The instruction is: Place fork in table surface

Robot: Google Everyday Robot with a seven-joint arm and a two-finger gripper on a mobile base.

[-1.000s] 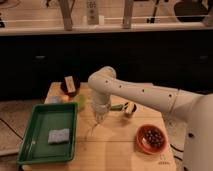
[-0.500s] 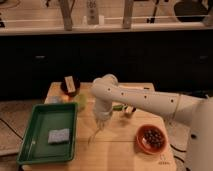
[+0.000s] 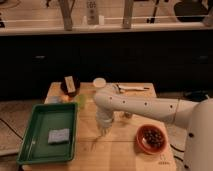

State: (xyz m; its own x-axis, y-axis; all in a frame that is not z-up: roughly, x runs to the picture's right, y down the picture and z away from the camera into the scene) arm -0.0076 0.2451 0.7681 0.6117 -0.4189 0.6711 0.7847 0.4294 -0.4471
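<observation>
My gripper points straight down over the middle of the light wooden table surface, just right of the green tray. A slim silver fork hangs from it, slanting down and left, with its lower end at or just above the wood. The gripper looks shut on the fork's upper end. The white arm reaches in from the right side of the view.
A green tray holding a blue-grey sponge lies at the left. An orange bowl with dark contents sits front right. At the back are a white cup, a dark round bowl with a pale block on it, a white-handled utensil and a green item.
The gripper with the fork has moved toward the table's front edge and lower, bringing the fork's tip down near the wood. Nothing else has moved.
</observation>
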